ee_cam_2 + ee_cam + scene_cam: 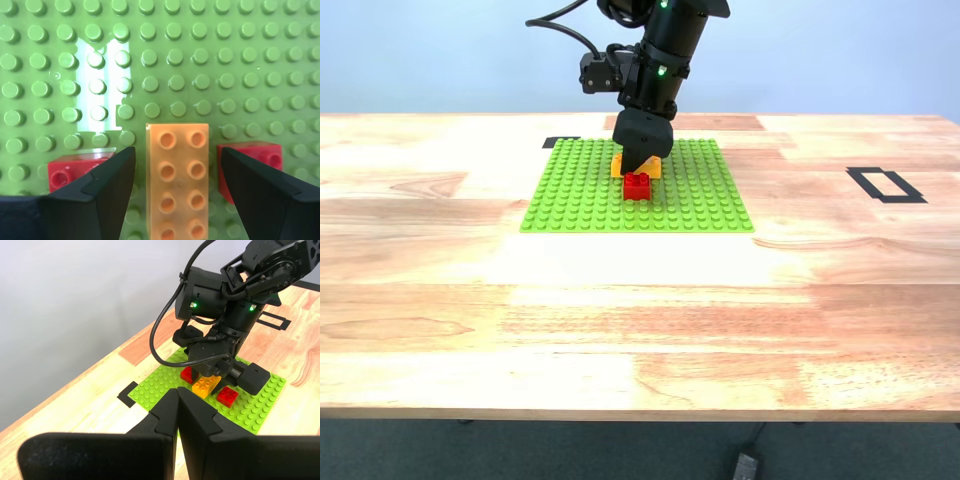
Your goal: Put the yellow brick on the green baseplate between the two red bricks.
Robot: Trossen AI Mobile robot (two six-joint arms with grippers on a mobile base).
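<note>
The yellow brick (177,185) lies on the green baseplate (200,50) with a red brick (67,172) on one side and another red brick (255,155) on the other. My second gripper (176,155) is open, a finger on each side of the yellow brick with a gap to it. In the exterior view the second gripper (645,160) stands over the yellow brick (655,168), behind one red brick (637,186) on the baseplate (580,190); the other red brick is hidden. My first gripper (177,407) is shut on nothing, well away from the baseplate (250,412).
A black tape rectangle (886,185) marks the wooden table at the exterior view's right. A small black tape mark (561,142) lies by the baseplate's far corner. Bare table (640,330) spreads in front of the baseplate.
</note>
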